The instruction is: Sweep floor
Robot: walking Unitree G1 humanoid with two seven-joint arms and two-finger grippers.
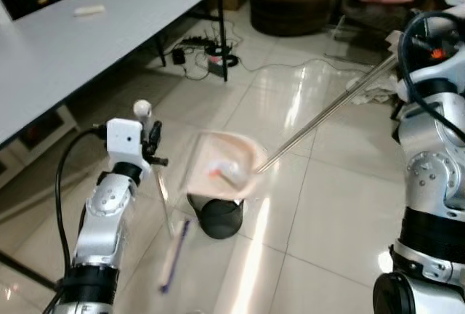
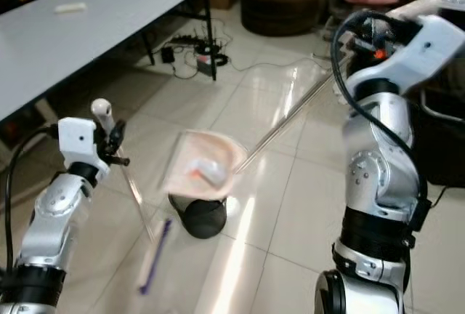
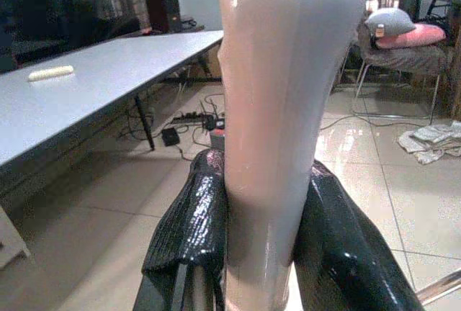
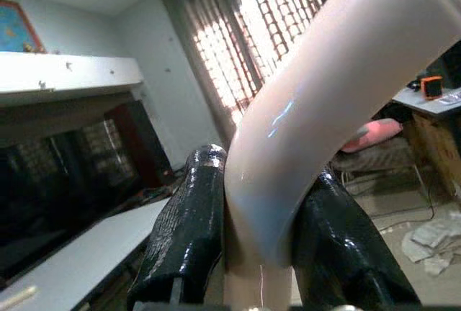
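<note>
Sweeping looks well along: left gripper (image 3: 259, 253) is clenching the pale broom handle (image 3: 281, 109), right gripper (image 4: 259, 253) is clenching the pink dustpan's handle (image 4: 324, 102), pan (image 1: 221, 165) raised over the tiled floor (image 1: 327, 205), holding white-and-orange scraps (image 1: 227, 171).

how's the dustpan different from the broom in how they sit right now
The pale pink plastic dustpan hangs raised above the tiled floor; the purple-bristled broom reaches down to it. The dustpan's long silver metal handle slants to the right pincer; the broom's thin stick rises to the left pincer. The dustpan holds scraps; the broom head is blurred. Both have cream plastic grips, each clamped by a pincer.
</note>
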